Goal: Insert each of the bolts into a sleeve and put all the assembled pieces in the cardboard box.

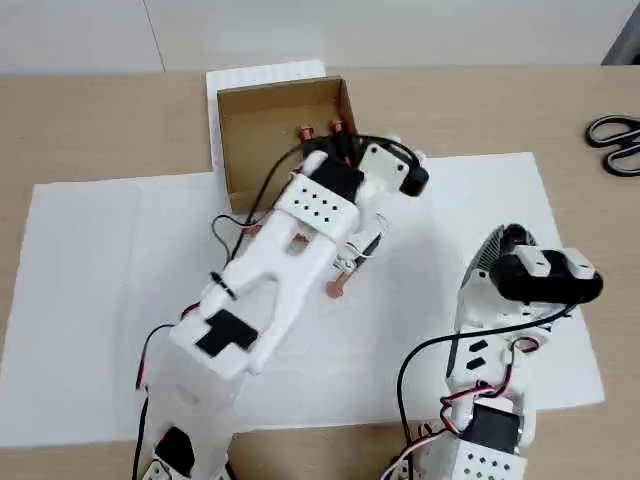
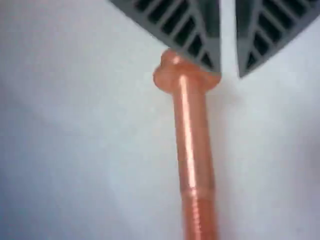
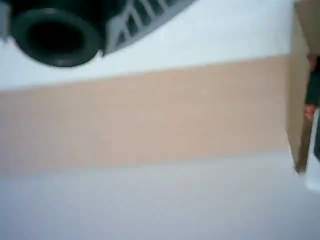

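A copper bolt (image 2: 192, 150) lies on the white paper (image 1: 100, 260), its head just under one grey fingertip (image 2: 200, 40) of my left gripper (image 2: 227, 67). The jaws stand a narrow gap apart and nothing is between them. From above, that gripper (image 1: 352, 258) hovers over the bolt (image 1: 335, 285) just in front of the cardboard box (image 1: 232, 140). My right gripper (image 1: 500, 245) is to the right over the paper, shut on a black sleeve (image 3: 55, 35) beside its grey finger (image 3: 135, 20). Copper-headed pieces (image 1: 320, 130) rest inside the box.
Scissors (image 1: 615, 142) lie on the bare table at the far right. The box's corner (image 3: 300, 100) shows in the right wrist view, beyond a strip of wooden table (image 3: 150, 115). The left arm's body (image 1: 270, 280) spans the paper's middle.
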{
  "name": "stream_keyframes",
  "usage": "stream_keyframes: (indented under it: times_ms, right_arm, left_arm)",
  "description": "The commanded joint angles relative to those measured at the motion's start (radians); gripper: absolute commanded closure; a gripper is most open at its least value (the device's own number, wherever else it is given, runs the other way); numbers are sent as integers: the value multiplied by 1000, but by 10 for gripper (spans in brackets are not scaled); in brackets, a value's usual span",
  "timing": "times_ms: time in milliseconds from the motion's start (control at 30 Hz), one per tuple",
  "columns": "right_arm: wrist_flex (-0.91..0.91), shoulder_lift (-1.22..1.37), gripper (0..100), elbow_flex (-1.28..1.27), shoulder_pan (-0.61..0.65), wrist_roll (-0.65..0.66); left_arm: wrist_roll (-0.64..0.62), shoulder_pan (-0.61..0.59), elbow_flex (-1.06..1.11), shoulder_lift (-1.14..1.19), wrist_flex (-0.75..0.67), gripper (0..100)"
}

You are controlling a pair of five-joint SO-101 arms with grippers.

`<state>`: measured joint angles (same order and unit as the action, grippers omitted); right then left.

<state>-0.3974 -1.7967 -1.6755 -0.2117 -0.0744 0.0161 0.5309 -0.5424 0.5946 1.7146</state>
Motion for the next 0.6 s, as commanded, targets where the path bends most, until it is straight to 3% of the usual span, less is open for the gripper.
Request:
stream_keyframes:
  times_ms: [0,300,567]
  right_arm:
    - [-42,-13,995,-8,-13,3]
    - [-42,-15,995,-5,-13,9]
    - [-42,-15,995,-5,-12,9]
  left_arm:
    - [3,6,-107,37,-2,931]
    - [-2,31,-154,94,23,891]
    - [-2,29,-159,204,-44,892]
